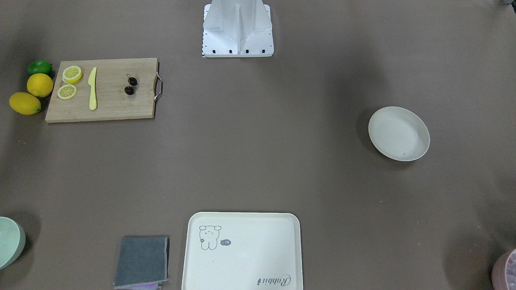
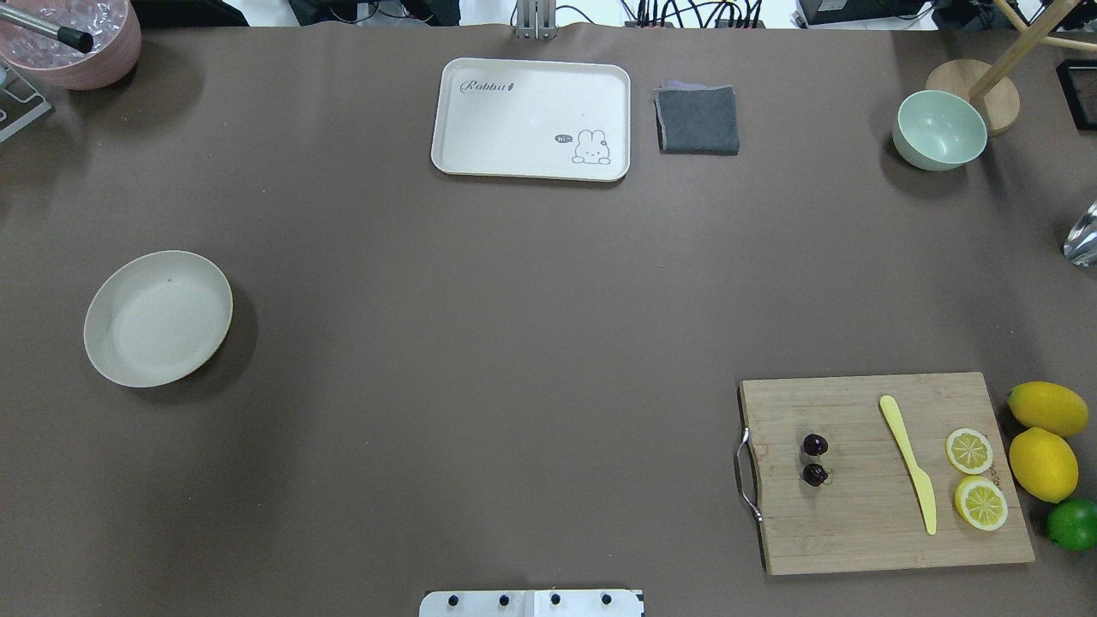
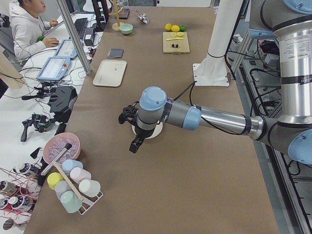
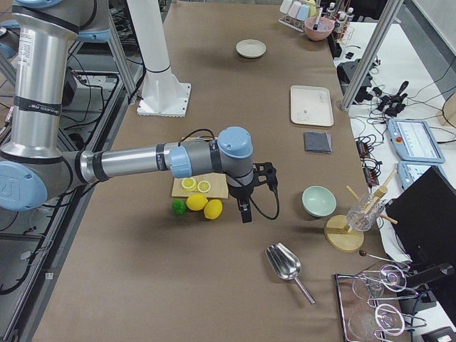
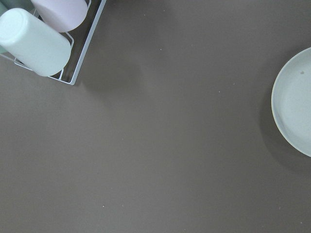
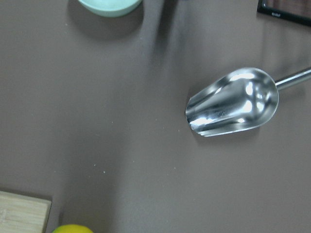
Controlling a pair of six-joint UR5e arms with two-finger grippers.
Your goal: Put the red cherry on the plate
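Observation:
The red cherry [image 2: 815, 459], a pair of tiny dark maroon fruits on thin stems, lies on the wooden cutting board [image 2: 857, 523] near its metal handle, also as the cherry [image 1: 130, 85] in the front-facing view. The off-white plate [image 2: 158, 318] sits alone on the opposite side of the table, plate [image 1: 398, 133]; its edge shows in the left wrist view, plate [image 5: 296, 104]. My left gripper [image 3: 133, 145] hangs above the table by the plate. Past the board's lemon end hangs my right gripper [image 4: 246, 211]. Both show only in side views, so I cannot tell whether they are open or shut.
On the board lie a yellow knife [image 2: 908, 464] and two lemon slices [image 2: 969, 451]; two lemons [image 2: 1043, 464] and a lime [image 2: 1074, 524] sit beside it. A cream tray [image 2: 531, 118], grey cloth [image 2: 698, 120], green bowl [image 2: 939, 129], metal scoop [image 6: 233, 103] and cup rack [image 5: 43, 39] ring the table.

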